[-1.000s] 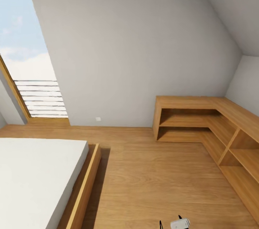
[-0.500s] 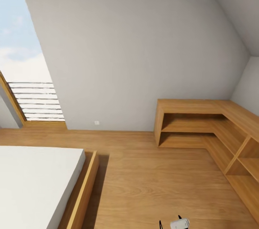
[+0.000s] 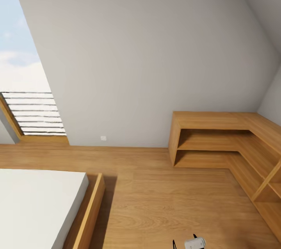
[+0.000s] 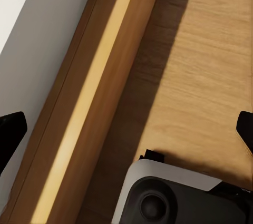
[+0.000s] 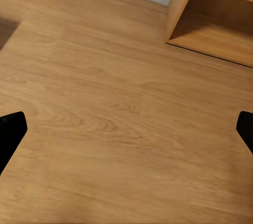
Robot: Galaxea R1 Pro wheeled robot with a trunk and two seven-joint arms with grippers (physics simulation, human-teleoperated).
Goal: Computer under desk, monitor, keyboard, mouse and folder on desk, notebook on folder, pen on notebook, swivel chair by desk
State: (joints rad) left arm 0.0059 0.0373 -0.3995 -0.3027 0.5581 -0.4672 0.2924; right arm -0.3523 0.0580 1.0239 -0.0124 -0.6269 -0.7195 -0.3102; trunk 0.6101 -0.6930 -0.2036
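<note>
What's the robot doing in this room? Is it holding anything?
It isn't holding anything. Both grippers, the left and the right, are open and hang over the bare wooden floor. A bed is on the robot's left, and an empty oak shelf unit fills the far corner. Nothing here is being handled.

No readable text, label or number appears in any view
</note>
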